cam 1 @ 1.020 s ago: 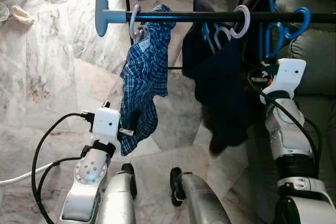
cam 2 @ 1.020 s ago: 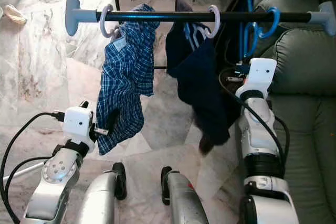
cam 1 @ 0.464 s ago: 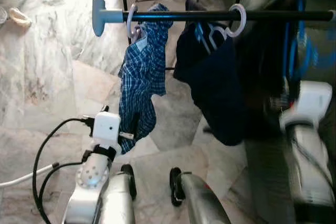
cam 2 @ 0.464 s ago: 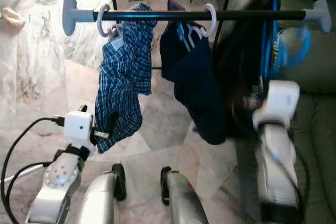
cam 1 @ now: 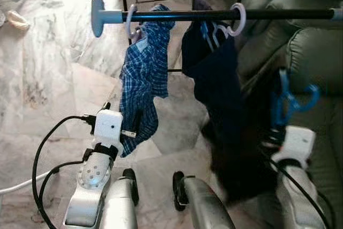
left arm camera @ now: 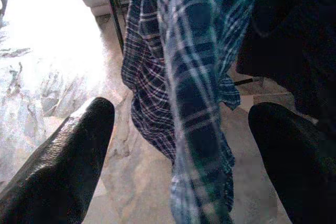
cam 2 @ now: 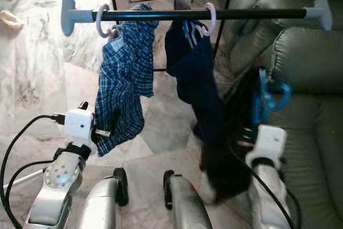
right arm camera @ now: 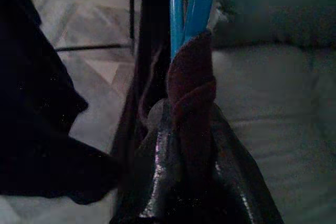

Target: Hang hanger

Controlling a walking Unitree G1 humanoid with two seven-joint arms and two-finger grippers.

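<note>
Left eye view, reading from the left: the left gripper [left arm camera: 178, 129] waits with its jaws released beside a soft plaid shirt [cam 1: 144, 79] hanging from the smooth black rail [cam 1: 214, 14]. Next hangs a limp dark garment [cam 1: 214, 84]. The right gripper [right arm camera: 189, 129], jaws clenched on the blue hanger [cam 1: 286, 103] draped in dark cloth, sits low near the sofa [cam 1: 316, 57]. Raise the hook above the bare rail, then lower it squarely.

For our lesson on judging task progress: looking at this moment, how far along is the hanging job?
Done: a plaid shirt and a navy garment already hang on the rail. In hand: the right gripper is shut on the blue hanger carrying a dark garment, held below the rail. Left: raise it and hook it over the rail. The left gripper is open beside the plaid shirt.
</note>
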